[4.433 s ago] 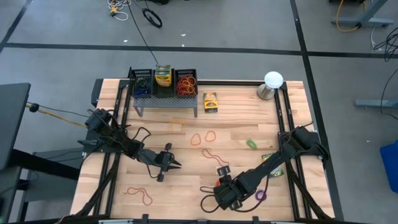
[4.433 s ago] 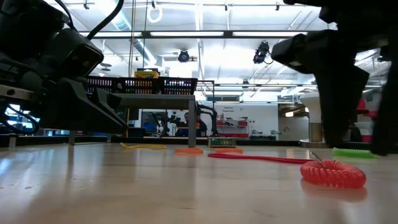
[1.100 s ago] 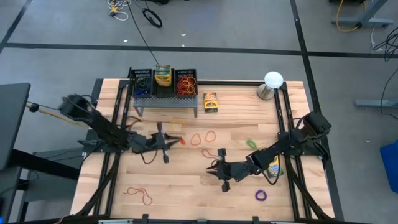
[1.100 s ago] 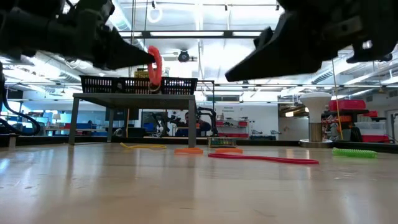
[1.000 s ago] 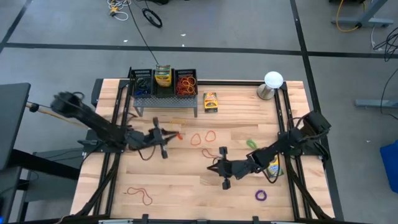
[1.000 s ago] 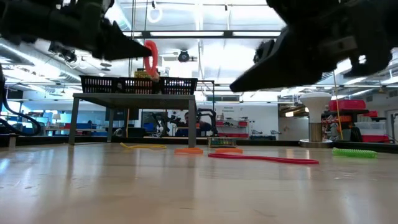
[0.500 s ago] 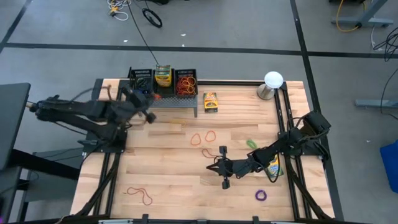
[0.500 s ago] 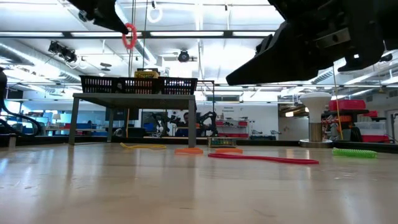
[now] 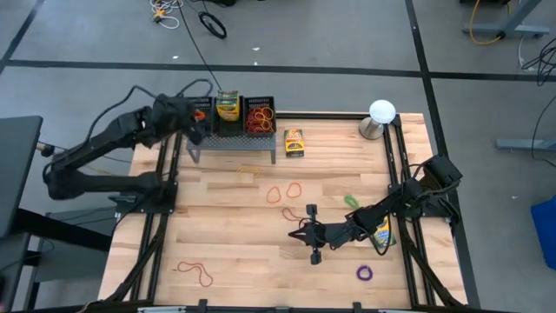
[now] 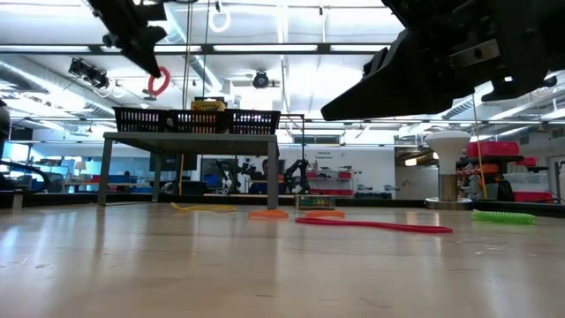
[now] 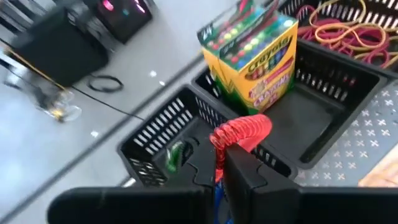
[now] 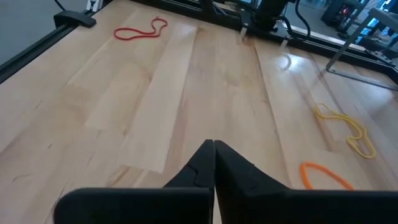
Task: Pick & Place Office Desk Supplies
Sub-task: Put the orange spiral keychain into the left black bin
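Observation:
My left gripper is shut on a red coiled band and hovers over the left compartment of the black mesh organizer. A crayon box stands in the middle compartment, and red and tan rubber bands lie in the right one. Another crayon box lies on the table beside the organizer. My right gripper is shut and holds nothing, above the table's middle. Red loops, a yellow band and a green coil lie loose on the wood. My left gripper pinches the red coiled band by one end between its two fingers, coming from above at a slant. The rest of the coil curls out past the fingertips and hangs as a small hook, clear of the organizer below.
A white ball on a metal base stands at the far right corner. A third crayon box lies under my right arm. A purple band and a red band lie near the front edge. A long red band lies mid-table.
My left gripper has risen and swung from the table's middle toward the far left, carrying the red coil up over the organizer's left compartment. My right gripper has risen a little, shifted a short way, turned and closed.

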`<state>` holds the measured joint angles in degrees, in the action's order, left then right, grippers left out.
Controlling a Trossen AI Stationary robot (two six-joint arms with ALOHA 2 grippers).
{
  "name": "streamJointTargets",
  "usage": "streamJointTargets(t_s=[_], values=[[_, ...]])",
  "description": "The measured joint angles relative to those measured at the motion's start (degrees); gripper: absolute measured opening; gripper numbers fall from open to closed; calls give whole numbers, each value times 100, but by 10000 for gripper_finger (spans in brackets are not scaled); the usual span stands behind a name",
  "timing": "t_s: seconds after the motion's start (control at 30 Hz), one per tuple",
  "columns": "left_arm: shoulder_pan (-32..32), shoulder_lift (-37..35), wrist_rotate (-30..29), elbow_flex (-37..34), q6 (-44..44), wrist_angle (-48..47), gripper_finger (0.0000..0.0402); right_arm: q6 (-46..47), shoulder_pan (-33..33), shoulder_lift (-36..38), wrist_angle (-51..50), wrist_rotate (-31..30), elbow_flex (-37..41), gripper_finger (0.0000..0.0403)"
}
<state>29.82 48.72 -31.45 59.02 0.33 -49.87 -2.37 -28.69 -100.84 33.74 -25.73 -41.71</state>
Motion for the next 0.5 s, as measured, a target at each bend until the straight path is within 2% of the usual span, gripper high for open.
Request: streamJointTargets(t_s=[0.1,0.17,0.33,0.5], values=[[595,91,718,0,197,26,17,-2,0,0,-2,-1,0,3],[921,227,996,-4,285,17,17,-2,0,0,-2,-1,0,5],[1463,598,1316,-7,398,-25,17,-2,0,0,-2,-2,0,9],[1665,1014,1361,-7,527,-15,19,-2,-6,0,-2,-1,0,10]])
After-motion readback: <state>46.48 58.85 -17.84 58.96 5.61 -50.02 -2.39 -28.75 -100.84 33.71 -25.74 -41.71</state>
